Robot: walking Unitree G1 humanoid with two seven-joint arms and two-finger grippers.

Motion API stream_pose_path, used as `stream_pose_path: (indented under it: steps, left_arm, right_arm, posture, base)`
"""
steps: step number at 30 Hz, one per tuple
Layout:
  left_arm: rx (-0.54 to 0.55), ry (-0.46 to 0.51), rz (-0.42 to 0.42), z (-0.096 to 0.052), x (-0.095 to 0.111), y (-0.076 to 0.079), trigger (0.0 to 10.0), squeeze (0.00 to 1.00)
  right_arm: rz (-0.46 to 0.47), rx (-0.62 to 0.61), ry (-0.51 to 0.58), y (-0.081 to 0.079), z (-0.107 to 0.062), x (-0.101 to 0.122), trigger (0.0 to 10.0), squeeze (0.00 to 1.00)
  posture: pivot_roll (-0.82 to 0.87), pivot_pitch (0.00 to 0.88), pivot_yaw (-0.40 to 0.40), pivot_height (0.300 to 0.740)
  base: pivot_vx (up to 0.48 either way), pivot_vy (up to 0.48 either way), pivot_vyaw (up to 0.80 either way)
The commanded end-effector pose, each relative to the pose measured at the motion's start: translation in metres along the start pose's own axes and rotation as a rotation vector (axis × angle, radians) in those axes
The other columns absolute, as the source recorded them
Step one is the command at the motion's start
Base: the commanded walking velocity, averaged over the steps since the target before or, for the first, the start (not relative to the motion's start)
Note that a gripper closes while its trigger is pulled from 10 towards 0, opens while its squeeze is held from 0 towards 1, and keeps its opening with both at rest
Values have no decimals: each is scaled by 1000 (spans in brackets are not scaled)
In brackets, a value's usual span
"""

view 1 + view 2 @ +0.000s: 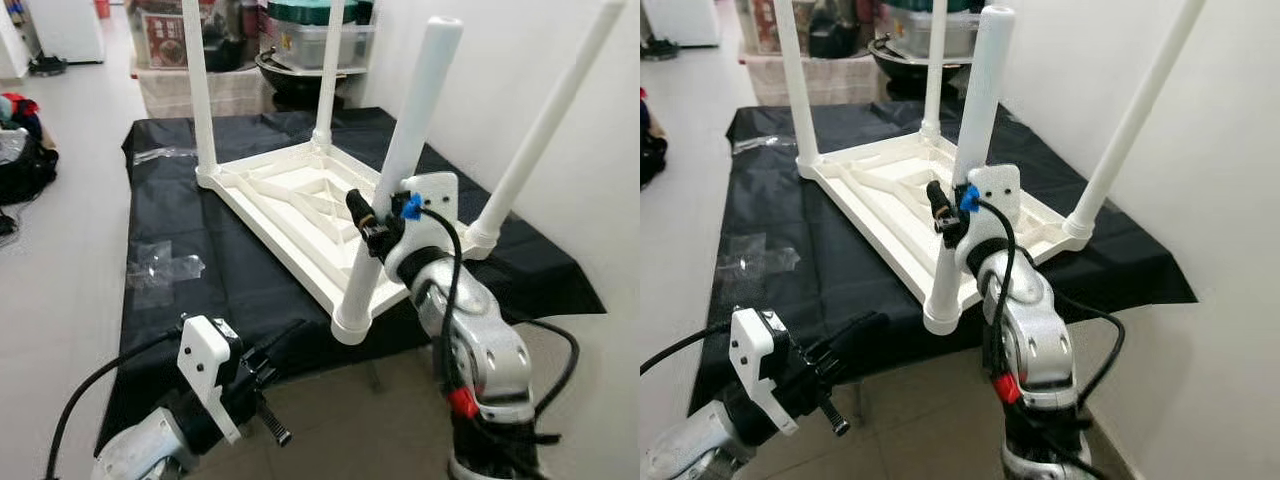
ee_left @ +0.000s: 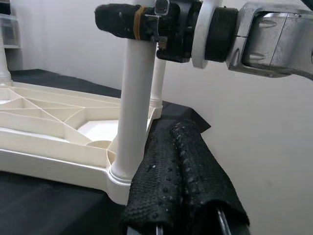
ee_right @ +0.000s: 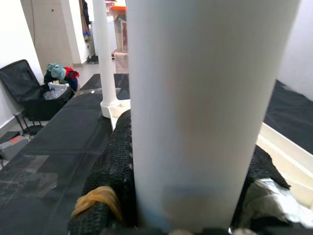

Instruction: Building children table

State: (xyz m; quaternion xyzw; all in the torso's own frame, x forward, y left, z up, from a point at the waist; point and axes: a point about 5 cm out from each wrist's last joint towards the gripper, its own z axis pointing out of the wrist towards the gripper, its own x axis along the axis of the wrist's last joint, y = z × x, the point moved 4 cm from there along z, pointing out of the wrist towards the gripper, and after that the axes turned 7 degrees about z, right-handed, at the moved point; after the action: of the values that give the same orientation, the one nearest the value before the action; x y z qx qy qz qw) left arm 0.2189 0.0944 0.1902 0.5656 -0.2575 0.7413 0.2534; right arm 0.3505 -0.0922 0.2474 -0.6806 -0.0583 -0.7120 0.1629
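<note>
A white children's table lies upside down on a black cloth, with its legs pointing up. My right gripper is shut on the nearest leg about halfway up. In the right wrist view that leg stands between the black fingers. My left gripper hangs low at the front left by the cloth's edge, shut with nothing in it. Its fingers lie pressed together, just short of the base of the near leg.
A white wall runs close along the right. Strips of clear tape are stuck on the cloth to the left. Storage boxes and a pot stand behind the table. A dark bag sits on the floor at far left.
</note>
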Motion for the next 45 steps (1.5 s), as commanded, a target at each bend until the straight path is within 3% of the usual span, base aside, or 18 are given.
stream_pose_path:
  steps: [1,4,5,9,13,17,22,23,24,30,36,38,40,41,42,43,44,45]
  left_arm:
    - [-5,-4,-1,2,-3,1,10000,0]
    - [-7,-3,-4,3,-3,3,10000,0]
    - [-9,-3,-8,3,-3,4,10000,0]
    - [-12,-4,-12,3,-3,5,10000,0]
    - [-13,-7,-15,3,-3,5,10000,0]
    - [-15,-14,-20,0,-3,6,10000,0]
    - [-13,-18,-20,-1,-3,7,10000,0]
    - [-13,-19,-21,-1,-3,7,10000,0]
    - [-13,-20,-20,-2,-2,7,10000,0]
    - [-9,-23,-18,-2,-1,8,10000,0]
    - [-5,-26,-18,-4,-1,8,10000,0]
    - [-3,-28,-17,-4,-2,7,10000,0]
    - [-3,-28,-14,-4,-2,7,10000,0]
    - [-3,-28,-14,-4,-2,7,10000,0]
    - [-4,-28,-12,-4,-2,7,10000,0]
    - [-3,-29,-9,-5,-2,6,10000,0]
    - [-3,-29,-9,-5,-2,6,10000,0]
    - [0,-28,-7,-4,-2,5,10000,0]
  right_arm:
    - [7,-10,-119,10,3,-23,10000,0]
    - [35,47,-92,7,5,-16,10000,0]
    - [54,145,-57,0,6,-6,10000,1000]
    - [56,319,-7,-11,3,10,10000,1000]
    - [-50,523,-16,-15,-11,19,10000,1000]
    - [-164,741,-102,8,-28,29,10000,1000]
    - [-153,818,-140,20,-31,38,10000,953]
    - [-135,844,-149,22,-31,41,10000,0]
    - [-118,877,-145,18,-30,43,0,0]
    - [-87,980,-158,5,-33,38,0,0]
    - [-86,987,-158,9,-33,38,0,0]
    - [-91,961,-148,13,-31,39,0,0]
    - [-105,754,-153,27,-14,32,0,0]
    - [-105,754,-153,27,-14,32,0,0]
    - [-116,606,-159,33,-4,24,0,0]
    - [-79,299,-153,41,11,8,0,0]
    - [-79,299,-153,41,11,8,0,0]
    - [-20,95,-181,37,7,-17,0,0]
  posture:
    - [-77,90,-113,740]
    - [-79,96,-110,740]
    - [-77,100,-112,740]
    - [-79,107,-108,740]
    - [-72,114,-107,740]
    - [-60,122,-109,740]
    - [-54,126,-107,740]
    - [-51,128,-108,740]
    - [-48,129,-110,740]
    - [-36,131,-113,740]
    - [-31,128,-114,740]
    - [-33,127,-114,740]
    - [-30,120,-126,740]
    - [-30,120,-126,740]
    - [-28,119,-129,740]
    - [-28,113,-133,740]
    - [-28,113,-133,740]
    - [-35,115,-124,740]
  base:
    - [0,0,0]
    - [0,0,0]
    - [0,0,0]
    - [0,0,0]
    - [0,0,0]
    - [0,0,0]
    - [0,0,0]
    - [0,0,0]
    - [0,0,0]
    - [0,0,0]
    - [0,0,0]
    - [0,0,0]
    - [0,0,0]
    - [0,0,0]
    - [0,0,0]
    - [0,0,0]
    - [0,0,0]
    - [0,0,0]
